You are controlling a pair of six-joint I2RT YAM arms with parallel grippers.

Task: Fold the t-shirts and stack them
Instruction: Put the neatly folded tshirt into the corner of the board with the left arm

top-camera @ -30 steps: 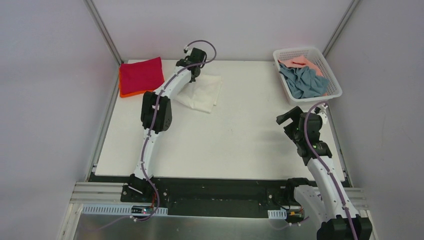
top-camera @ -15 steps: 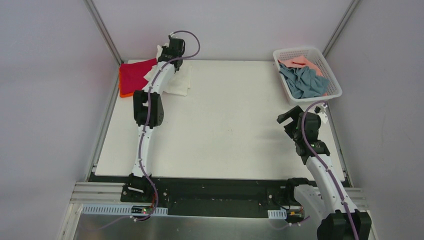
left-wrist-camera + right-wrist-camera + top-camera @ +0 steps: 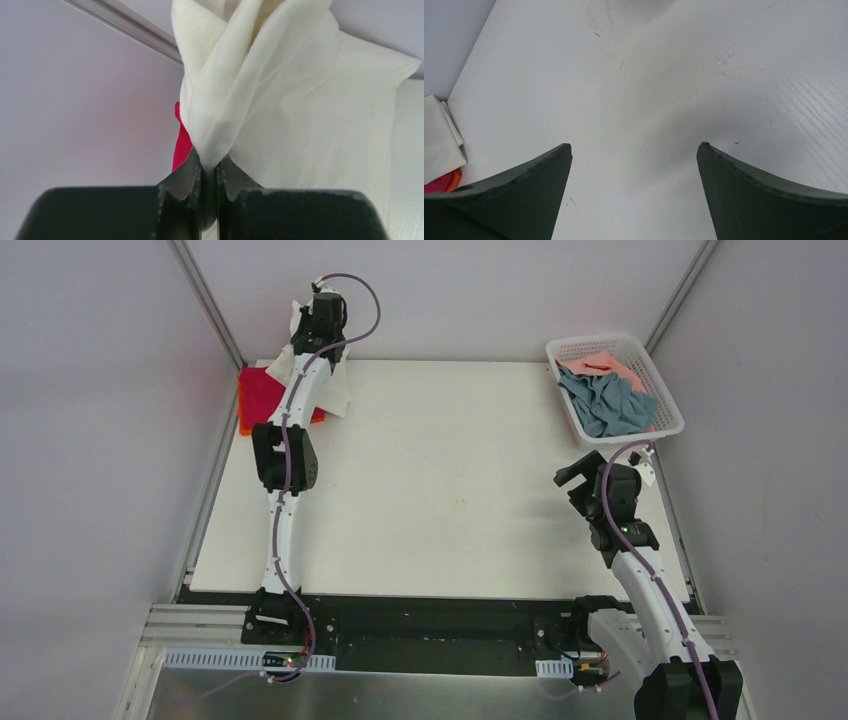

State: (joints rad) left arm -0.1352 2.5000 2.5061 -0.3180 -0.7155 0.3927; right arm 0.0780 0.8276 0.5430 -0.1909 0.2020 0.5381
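Left arm (image 3: pixel 285 455) swung leftward, outstretched; left claw (image 3: pixel 209 169) pinching cream shirt (image 3: pixel 300 115); right claw (image 3: pixel 634 146) agape.

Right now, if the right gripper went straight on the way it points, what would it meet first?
Most likely the bare table, though depth is unclear: the right gripper, jaws open, frames only its white surface ahead.

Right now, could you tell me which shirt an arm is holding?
The cream-white shirt, pinched in the left fingers; the red shirt and blue shirt lie unheld.
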